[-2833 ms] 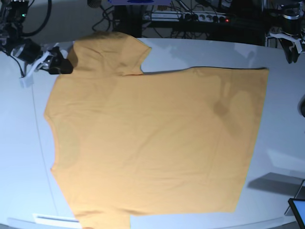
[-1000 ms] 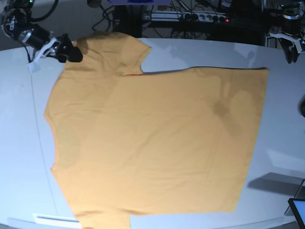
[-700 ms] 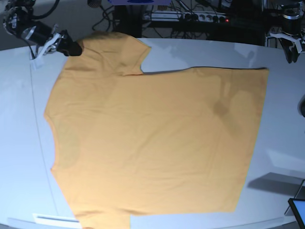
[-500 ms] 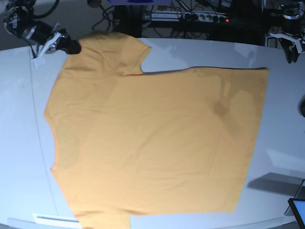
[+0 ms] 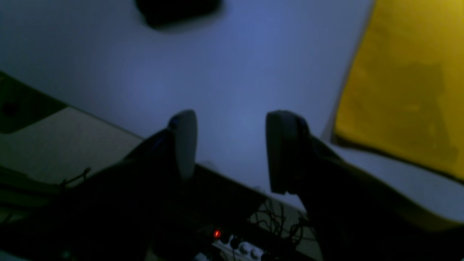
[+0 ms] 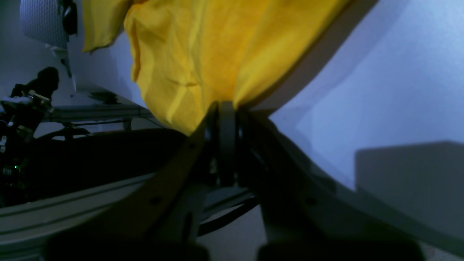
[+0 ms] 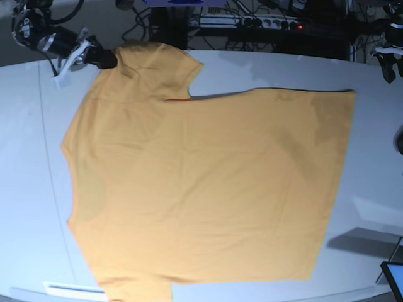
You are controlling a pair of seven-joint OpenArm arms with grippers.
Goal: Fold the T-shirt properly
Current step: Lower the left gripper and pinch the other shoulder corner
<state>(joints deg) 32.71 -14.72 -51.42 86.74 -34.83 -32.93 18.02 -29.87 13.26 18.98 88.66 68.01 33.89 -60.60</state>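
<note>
T-shirt point(image 6: 203, 61) sleeve between right jaws

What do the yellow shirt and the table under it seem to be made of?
T-shirt: thin, soft matte knit, probably cotton; it bunches into soft folds where the right gripper pinches it. Table: smooth, hard, pale surface, perhaps laminate or painted board; it carries faint sheen and crisp shadows.
</note>
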